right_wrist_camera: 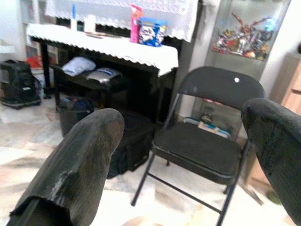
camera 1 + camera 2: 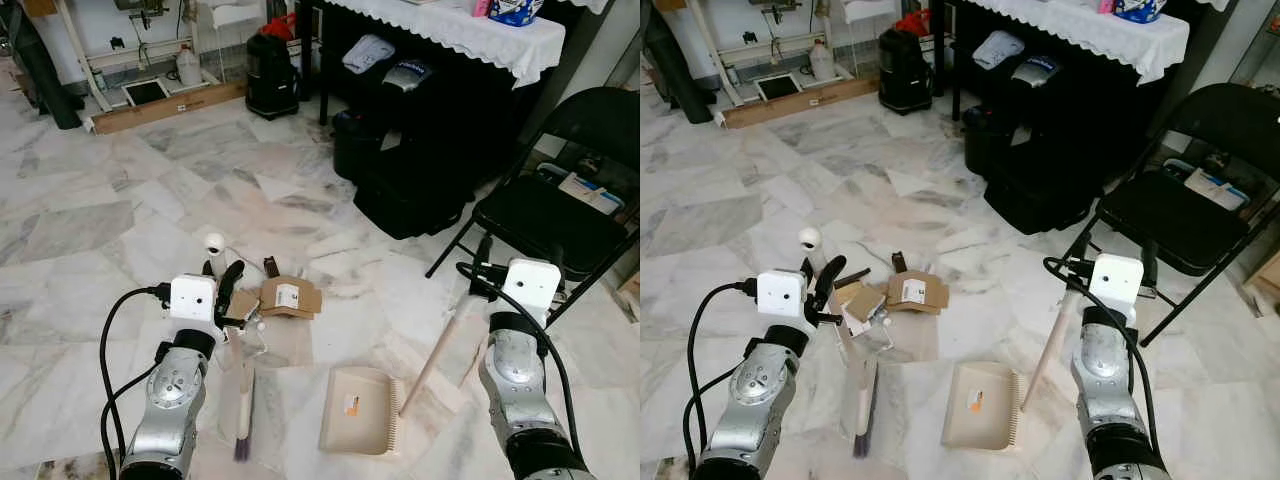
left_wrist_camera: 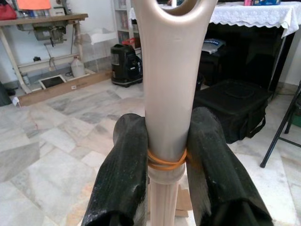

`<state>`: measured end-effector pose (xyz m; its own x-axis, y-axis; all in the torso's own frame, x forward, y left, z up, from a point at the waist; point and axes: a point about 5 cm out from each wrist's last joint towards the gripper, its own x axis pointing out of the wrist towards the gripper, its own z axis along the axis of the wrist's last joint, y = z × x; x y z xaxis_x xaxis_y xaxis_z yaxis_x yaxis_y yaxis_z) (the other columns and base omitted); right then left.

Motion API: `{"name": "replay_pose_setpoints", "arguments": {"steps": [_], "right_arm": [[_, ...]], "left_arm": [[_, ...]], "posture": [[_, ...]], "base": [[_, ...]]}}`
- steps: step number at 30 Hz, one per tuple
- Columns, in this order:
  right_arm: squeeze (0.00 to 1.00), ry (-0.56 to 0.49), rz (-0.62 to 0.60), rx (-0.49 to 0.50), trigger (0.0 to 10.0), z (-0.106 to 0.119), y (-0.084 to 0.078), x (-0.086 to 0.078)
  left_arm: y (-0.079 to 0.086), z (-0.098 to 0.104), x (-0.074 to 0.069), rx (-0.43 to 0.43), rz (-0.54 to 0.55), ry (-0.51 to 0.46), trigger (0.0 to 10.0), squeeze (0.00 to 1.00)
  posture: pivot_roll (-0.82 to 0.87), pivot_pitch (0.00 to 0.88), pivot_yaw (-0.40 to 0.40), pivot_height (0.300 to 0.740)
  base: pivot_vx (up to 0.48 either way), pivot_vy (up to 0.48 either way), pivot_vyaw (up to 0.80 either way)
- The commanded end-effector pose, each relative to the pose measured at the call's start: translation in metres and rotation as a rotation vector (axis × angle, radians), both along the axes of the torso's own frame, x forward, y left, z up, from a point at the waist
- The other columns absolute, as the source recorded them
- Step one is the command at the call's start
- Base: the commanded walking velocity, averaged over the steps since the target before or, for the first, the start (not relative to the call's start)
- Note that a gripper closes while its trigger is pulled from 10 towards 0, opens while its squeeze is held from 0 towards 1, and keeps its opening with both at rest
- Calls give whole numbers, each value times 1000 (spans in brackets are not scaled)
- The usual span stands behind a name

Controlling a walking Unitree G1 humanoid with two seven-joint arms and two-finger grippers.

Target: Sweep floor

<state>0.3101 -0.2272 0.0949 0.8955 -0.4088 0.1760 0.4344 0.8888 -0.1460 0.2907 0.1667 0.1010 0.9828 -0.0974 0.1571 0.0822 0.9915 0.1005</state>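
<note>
My left gripper (image 2: 228,275) is shut on the beige handle of a hand broom (image 2: 240,395). The broom's purple bristles (image 2: 243,445) rest on the marble floor in front of me. In the left wrist view both black fingers (image 3: 122,179) press the handle just above an orange rubber band (image 3: 165,162). A beige dustpan (image 2: 358,410) lies flat on the floor, and its long handle (image 2: 440,350) slants up toward my right wrist. My right gripper (image 2: 483,252) is open, its fingers (image 1: 80,160) spread wide with nothing between them. Cardboard scraps (image 2: 290,297) lie just beyond the broom.
A black folding chair (image 2: 545,215) stands close on the right. Black bags (image 2: 420,190) sit under a table with a white cloth (image 2: 450,25). A black bin (image 2: 270,75) and a wooden plank (image 2: 165,105) are at the back. Open marble floor lies to the left.
</note>
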Motion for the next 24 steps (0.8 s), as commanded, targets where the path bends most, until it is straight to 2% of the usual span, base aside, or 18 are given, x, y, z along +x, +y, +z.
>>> {"name": "replay_pose_setpoints", "arguments": {"steps": [1,2,3,6,11,15,24], "right_arm": [[1000,32,-31,39,10000,-6,-5,-2],[576,44,-27,60,10000,-8,-5,-1],[0,63,-1,100,10000,-12,-2,0],[0,80,28,137,10000,-16,1,0],[0,109,9,204,10000,-22,3,0],[0,130,-56,275,10000,-28,-4,-3],[0,168,-53,323,10000,-34,-5,-3]], "left_arm": [[-2,6,1,13,-13,-36,10000,0],[-2,6,1,13,-13,-35,10000,0],[-2,6,1,13,-13,-35,10000,0],[-2,6,0,13,-14,-36,10000,0],[-2,6,0,14,-14,-36,10000,0],[-2,6,0,14,-15,-35,10000,0],[-3,6,0,16,-17,-34,10000,0]], "posture": [[24,73,-36,740],[24,73,-36,740],[25,73,-36,740],[25,73,-36,740],[28,73,-37,740],[30,71,-37,740],[30,71,-37,740]], "base": [[0,0,0],[0,0,0],[0,0,0],[0,0,0],[0,0,0],[0,0,0],[0,0,0]]}}
